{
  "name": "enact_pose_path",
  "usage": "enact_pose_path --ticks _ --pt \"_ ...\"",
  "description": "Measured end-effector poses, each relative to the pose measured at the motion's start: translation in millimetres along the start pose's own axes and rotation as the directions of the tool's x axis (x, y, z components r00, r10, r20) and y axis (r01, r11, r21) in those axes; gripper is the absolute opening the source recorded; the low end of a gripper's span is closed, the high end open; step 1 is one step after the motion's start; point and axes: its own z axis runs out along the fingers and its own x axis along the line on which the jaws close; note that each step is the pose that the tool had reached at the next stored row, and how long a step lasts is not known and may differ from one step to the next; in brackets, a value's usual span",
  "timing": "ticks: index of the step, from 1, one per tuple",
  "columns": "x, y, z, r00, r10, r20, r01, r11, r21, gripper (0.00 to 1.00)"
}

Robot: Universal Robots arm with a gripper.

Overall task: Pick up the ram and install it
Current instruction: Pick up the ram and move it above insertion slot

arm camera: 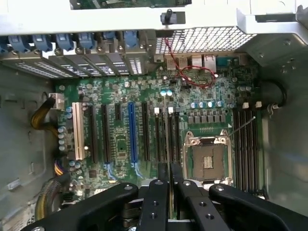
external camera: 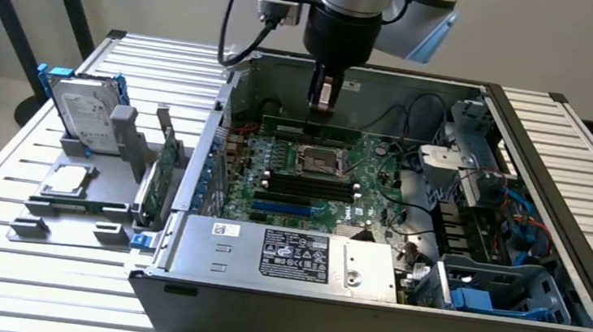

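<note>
I have the arm (external camera: 344, 7) dropped straight down into the open case (external camera: 368, 328), with the gripper (external camera: 321, 111) (arm camera: 170, 168) pointing at the motherboard (external camera: 373, 165). Its fingers are pinched almost together on the top edge of the ram (external camera: 290, 122), held level over the board. It is not touching a slot yet. In the exterior view the ram is above the slots just in front of the CPU socket (external camera: 316, 161), toward the camera. From the wrist I see the stick edge-on, running alongside the black slots (arm camera: 156, 139) beside that socket. Black cables (external camera: 413, 136) loop to the exterior view's right of the socket and the power supply (external camera: 288, 255) lies in front of it. An expansion card (external camera: 169, 166) and hard drive (external camera: 84, 113) stand well to its left, outside the case
</note>
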Motion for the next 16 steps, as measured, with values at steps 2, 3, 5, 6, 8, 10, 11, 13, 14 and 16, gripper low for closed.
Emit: enact_pose_path --ticks 2,3,5,6,8,10,11,13,14,16 --pt "-6.5 -2.2 3.8 1.0000 0.000 -0.0007 0.000 1.0000 0.0001 0.14" --pt "-9.5 -3.4 5.7 1.0000 0.000 -0.0010 0.000 1.0000 0.0001 0.14" --pt "-14.2 -6.7 9.2 1.0000 0.000 -0.0013 0.000 1.0000 0.0001 0.14" --pt "-16.0 -9.0 11.0 1.0000 0.001 -0.0012 -0.001 1.0000 0.0002 0.14" --pt "-18.2 -14.0 14.4 1.0000 0.002 -0.0012 -0.002 1.0000 0.0002 0.14" --pt "-18.8 -19.0 17.7 1.0000 0.003 -0.0010 -0.003 1.0000 0.0002 0.14" --pt "-18.9 -20.9 19.3 1.0000 0.003 -0.0011 -0.003 1.0000 0.0003 0.14" --pt "-18.8 -22.2 23.0 1.0000 0.005 -0.0011 -0.005 1.0000 0.0003 0.14" --pt "-18.7 -22.3 24.8 1.0000 0.006 -0.0010 -0.006 1.0000 0.0003 0.14" --pt "-18.5 -22.6 28.4 1.0000 0.007 -0.0008 -0.007 1.0000 0.0004 0.14"
